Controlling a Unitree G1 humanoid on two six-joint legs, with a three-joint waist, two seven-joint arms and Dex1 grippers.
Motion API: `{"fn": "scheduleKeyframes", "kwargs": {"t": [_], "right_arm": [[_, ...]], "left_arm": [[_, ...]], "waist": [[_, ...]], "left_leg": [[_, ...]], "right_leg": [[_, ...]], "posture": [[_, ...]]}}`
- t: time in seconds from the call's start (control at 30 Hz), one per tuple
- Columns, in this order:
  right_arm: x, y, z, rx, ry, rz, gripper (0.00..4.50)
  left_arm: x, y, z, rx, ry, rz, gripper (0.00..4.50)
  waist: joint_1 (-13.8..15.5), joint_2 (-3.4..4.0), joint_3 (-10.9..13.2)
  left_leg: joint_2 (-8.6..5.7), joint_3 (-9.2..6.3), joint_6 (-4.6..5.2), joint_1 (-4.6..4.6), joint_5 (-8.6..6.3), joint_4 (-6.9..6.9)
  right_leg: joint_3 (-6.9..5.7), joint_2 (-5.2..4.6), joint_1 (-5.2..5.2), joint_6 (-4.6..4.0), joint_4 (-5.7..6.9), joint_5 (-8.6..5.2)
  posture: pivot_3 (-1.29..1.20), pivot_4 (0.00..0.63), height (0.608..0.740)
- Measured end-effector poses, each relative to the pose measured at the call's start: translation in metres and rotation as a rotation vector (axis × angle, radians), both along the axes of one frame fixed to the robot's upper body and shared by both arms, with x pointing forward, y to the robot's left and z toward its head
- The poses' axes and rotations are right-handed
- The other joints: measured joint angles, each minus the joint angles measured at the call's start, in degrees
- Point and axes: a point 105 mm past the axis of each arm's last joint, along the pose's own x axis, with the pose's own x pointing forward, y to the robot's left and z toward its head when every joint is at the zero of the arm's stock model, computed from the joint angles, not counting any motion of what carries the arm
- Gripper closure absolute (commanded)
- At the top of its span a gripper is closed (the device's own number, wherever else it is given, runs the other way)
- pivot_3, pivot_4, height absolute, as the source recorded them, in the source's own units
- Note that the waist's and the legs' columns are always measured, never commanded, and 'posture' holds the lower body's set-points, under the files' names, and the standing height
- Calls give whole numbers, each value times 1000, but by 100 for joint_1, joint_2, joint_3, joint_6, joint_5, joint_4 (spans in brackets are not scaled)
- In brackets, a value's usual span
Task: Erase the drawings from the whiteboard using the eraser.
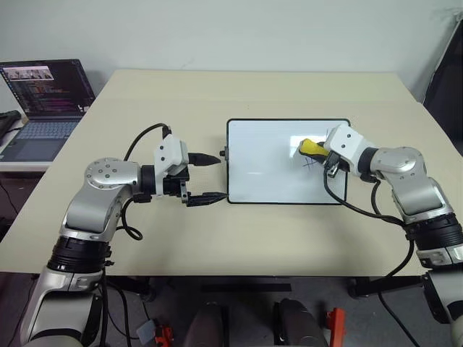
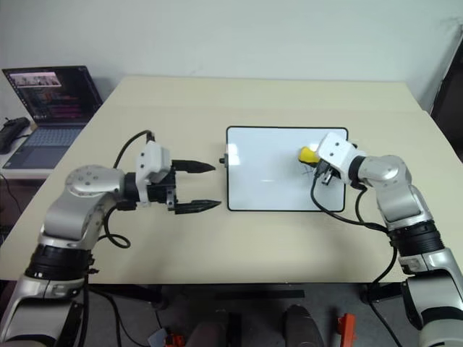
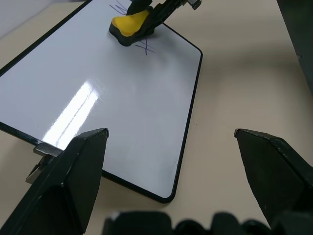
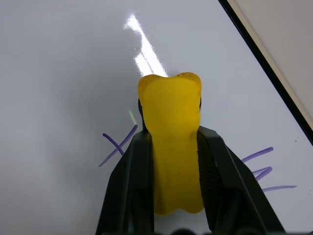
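Right tool [image 4: 171, 161] level-low over whiteboard [image 1: 268, 173]

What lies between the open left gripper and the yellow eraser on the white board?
In the left wrist view, between the left gripper and the yellow eraser lies bare glossy whiteboard with a glare streak; purple drawings sit beside the eraser.

— How do the two arms stand?
— The left arm bends inward, its left gripper [image 1: 206, 177] pointing across toward the right, black fingers [image 3: 73, 171] spread wide apart and holding nothing.
— And the other?
— The right arm reaches forward and inward, wrist angled down, the right gripper [image 4: 171, 161] clamped on the eraser [image 4: 172, 127].
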Motion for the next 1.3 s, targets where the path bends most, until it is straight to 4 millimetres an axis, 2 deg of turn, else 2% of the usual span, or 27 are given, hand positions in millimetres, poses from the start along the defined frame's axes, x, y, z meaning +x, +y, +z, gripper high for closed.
{"fn": "scheduleKeyframes", "kwargs": {"t": [0.1,0.27,0.4,0.6,0.77,0.9,1.03,1.13,1.3], "right_arm": [[-4,3,-13,-43,23,21,3662],[-16,20,-53,15,115,57,3664],[-22,21,-76,27,163,64,3665],[-12,15,-71,28,139,41,3670],[15,-14,-38,23,17,-85,3673],[22,-29,-22,18,-31,-140,3682],[22,-27,-21,15,-32,-128,3683],[16,-24,-26,8,-12,-110,3685],[-10,-4,-37,90,116,14,3689]], "left_arm": [[0,0,0,0,0,2,0],[0,1,-1,-1,1,8,0],[0,1,0,-2,1,9,0],[1,1,-1,-1,1,9,0],[1,0,0,-2,-1,8,0],[1,0,0,-2,-4,5,0],[1,-1,2,-5,-8,-1,0],[1,-3,3,-8,-12,-6,0],[1,-3,4,-6,-15,-11,0]], "waist": [[-6,-13,-8],[-72,-70,-49],[-101,-103,-73],[-103,-103,-72],[-99,-104,-73],[-95,-108,-76],[-116,-109,-75],[-116,-108,-75],[-125,-90,-62]], "left_leg": [[1,-4,0,43,-1,-1],[9,-3,1,129,-1,-5],[16,-2,1,206,-1,-2],[58,-16,11,207,8,2],[65,-7,17,202,13,3],[71,13,17,183,12,-4],[77,29,15,177,10,-14],[77,31,14,175,10,-16],[81,29,12,121,8,-27]], "right_leg": [[-3,1,49,0,-10,-2],[-3,5,127,8,-13,-14],[3,1,202,-16,-22,-33],[7,-5,211,-16,-36,-32],[9,-5,179,-19,-40,-27],[13,-4,165,-21,-39,-17],[14,1,161,-22,-39,-15],[13,1,157,-22,-40,-16],[10,9,102,-23,-42,-17]], "posture": [[0,150,740],[0,150,740],[0,150,740],[0,150,740],[0,150,740],[0,150,740],[0,150,740],[0,150,740],[0,150,740]]}}
